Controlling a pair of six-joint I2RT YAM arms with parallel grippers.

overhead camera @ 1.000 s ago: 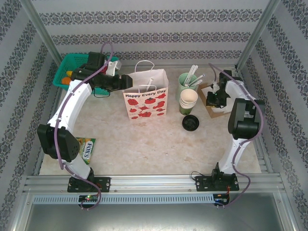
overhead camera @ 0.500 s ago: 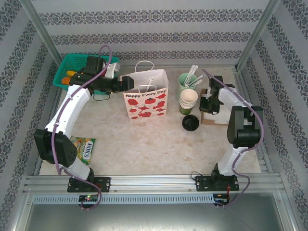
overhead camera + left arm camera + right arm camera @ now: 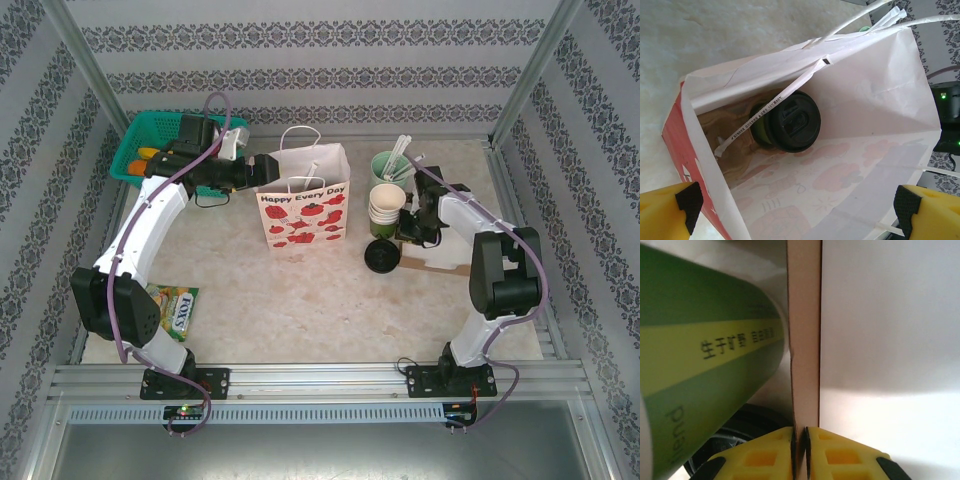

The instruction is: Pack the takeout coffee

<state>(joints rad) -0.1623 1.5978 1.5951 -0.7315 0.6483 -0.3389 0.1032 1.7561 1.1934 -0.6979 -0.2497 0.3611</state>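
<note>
The takeout coffee (image 3: pixel 790 122), an olive-green cup with a black lid, stands upright at the bottom of the white paper bag (image 3: pixel 880 100). In the top view this bag (image 3: pixel 303 205) stands upright with a strawberry print. My left gripper (image 3: pixel 258 172) is at the bag's upper left edge. It is open (image 3: pixel 800 210), with its yellow fingers (image 3: pixel 682 207) spread wide over the bag's mouth. My right gripper (image 3: pixel 408 228) is shut on a thin brown cardboard piece (image 3: pixel 435 258), pinching the cardboard's edge (image 3: pixel 805 340) between its pads (image 3: pixel 806 440).
A stack of lidless cups (image 3: pixel 387 208) stands against the cardboard, and the stack's green side (image 3: pixel 700 365) is close on the left. A round black lid (image 3: pixel 380 257) sits in front of it. A mint utensil cup (image 3: pixel 388 165), a teal basket (image 3: pixel 150 135) and a candy pack (image 3: pixel 175 308) are also here.
My right gripper has swung left with the cardboard, shoving the cup stack and the black lid leftward. The left gripper has stayed at the bag's edge for the last half second.
</note>
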